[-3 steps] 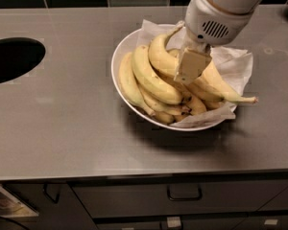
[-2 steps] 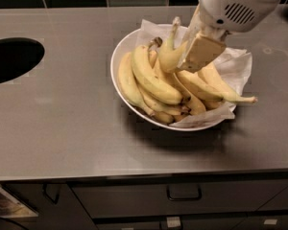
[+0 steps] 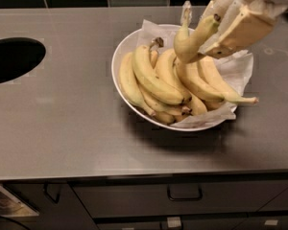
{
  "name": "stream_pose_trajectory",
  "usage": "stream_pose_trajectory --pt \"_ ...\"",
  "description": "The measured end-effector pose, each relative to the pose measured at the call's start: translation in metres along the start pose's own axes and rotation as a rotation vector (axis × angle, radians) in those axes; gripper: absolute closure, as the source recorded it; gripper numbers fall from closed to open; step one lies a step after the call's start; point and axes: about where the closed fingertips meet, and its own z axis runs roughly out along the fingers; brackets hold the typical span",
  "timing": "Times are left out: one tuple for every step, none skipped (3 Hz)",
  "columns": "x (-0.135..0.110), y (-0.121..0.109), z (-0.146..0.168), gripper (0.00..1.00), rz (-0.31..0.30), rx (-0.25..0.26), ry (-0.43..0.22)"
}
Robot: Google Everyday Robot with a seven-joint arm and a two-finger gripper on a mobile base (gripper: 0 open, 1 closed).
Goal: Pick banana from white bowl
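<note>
A wide white bowl (image 3: 121,56) lined with crumpled white paper stands on the grey counter and holds several yellow bananas. My gripper (image 3: 216,32) is above the bowl's right side, shut on the banana (image 3: 189,40). This plump curved banana hangs lifted above the pile, with its pale stem pointing up and its dark tip up by my fingers (image 3: 240,30). The other bananas lie in the bowl below it.
A dark round hole (image 3: 12,59) is cut into the counter at the left. A dark tiled wall runs along the back. Drawers with handles (image 3: 185,195) are under the counter's front edge.
My gripper has risen and moved right, away from the pile. The banana it grips has come up out of the bowl with it.
</note>
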Motion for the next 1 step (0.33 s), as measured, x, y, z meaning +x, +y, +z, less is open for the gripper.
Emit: stream_pose_trajectory --pt "0.0031 0.0027 -0.0131 1.00 -0.071 -0.045 -0.081"
